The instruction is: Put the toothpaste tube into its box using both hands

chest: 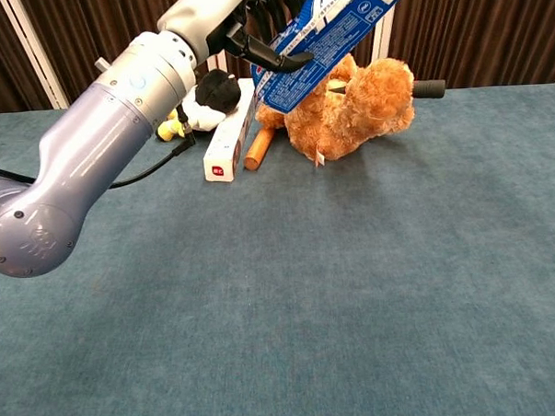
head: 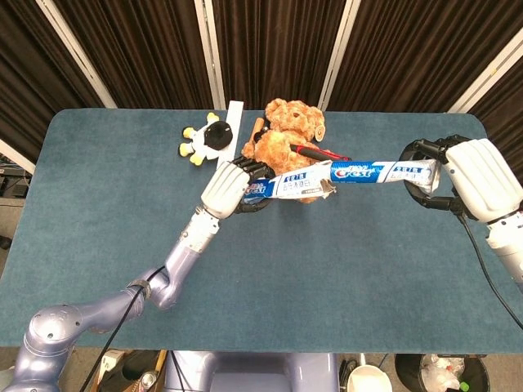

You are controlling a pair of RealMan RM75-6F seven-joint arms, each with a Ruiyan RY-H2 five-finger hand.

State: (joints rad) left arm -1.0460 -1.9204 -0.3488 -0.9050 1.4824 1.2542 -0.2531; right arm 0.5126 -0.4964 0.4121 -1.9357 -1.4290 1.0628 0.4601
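Note:
My left hand [head: 226, 186] grips the closed end of the blue and white toothpaste box [head: 291, 182], held up in the air with its open flap end pointing right. From the chest view the box [chest: 330, 35] slants up to the right under the left hand [chest: 256, 29]. My right hand [head: 474, 175] holds the tail of the Crest toothpaste tube [head: 377, 171], which lies level in the air. The tube's cap end sits at the box's open mouth; how far inside I cannot tell. The right hand is outside the chest view.
A brown teddy bear [head: 286, 139] lies on the blue table [head: 327, 269] below the box, with a red-handled tool [head: 320, 152] across it. To its left are a penguin toy [head: 206, 139], a long white box [chest: 228, 141] and an orange stick [chest: 258, 148].

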